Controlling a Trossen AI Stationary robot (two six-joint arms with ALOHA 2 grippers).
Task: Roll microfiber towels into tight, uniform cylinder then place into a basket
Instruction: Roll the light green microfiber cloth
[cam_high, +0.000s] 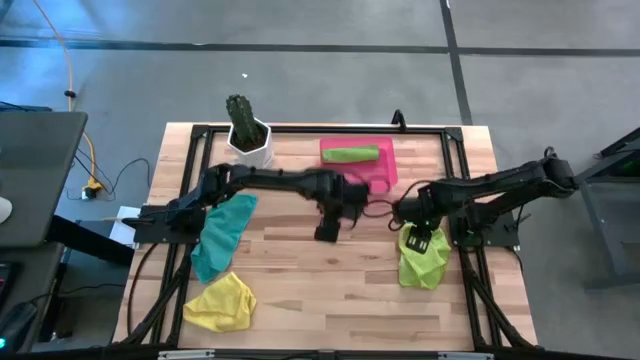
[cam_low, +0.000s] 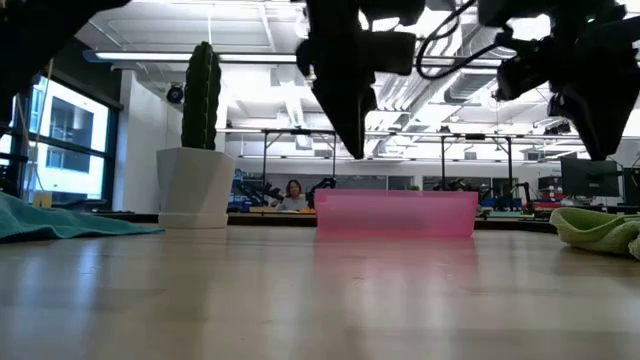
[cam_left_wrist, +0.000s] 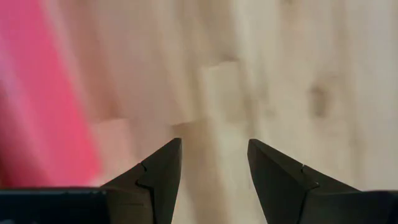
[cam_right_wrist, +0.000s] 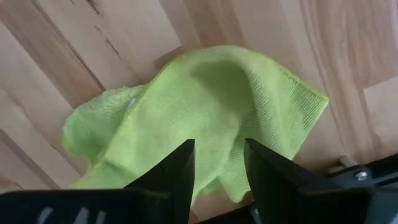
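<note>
On wooden counter (cam_high: 330, 280): right pincer (cam_right_wrist: 217, 165), parted and empty, above crumpled green towel (cam_right_wrist: 205, 112); soft, limp, best pinched at an edge.

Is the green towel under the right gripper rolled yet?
No. The lime green towel lies crumpled and loose on the table, with the right gripper open above it.
</note>
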